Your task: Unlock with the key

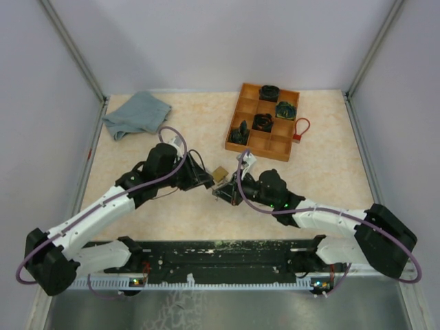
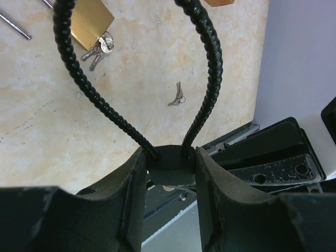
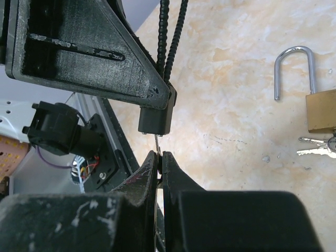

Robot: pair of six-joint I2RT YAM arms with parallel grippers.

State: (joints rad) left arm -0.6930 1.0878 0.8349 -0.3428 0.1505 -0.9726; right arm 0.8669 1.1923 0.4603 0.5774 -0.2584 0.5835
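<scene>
A black cable lock (image 2: 170, 167) with a ribbed black cable loop (image 2: 209, 79) sits between my left gripper's (image 2: 170, 155) jaws, which are shut on its body. In the right wrist view the same lock body (image 3: 155, 119) hangs from the left fingers (image 3: 79, 47) above the table. A thin metal key (image 3: 158, 143) sticks up into the lock's underside. My right gripper (image 3: 159, 157) is shut on that key just below the lock. From above, both grippers (image 1: 206, 180) (image 1: 227, 191) meet at the table's centre.
A brass padlock (image 3: 321, 110) with an open shackle and a bunch of keys (image 3: 315, 148) lies on the table nearby. A small loose key pair (image 2: 177, 97) lies apart. A wooden tray (image 1: 240, 113) of locks, a red lock (image 1: 300, 130) and a blue-grey cloth (image 1: 137, 113) are at the back.
</scene>
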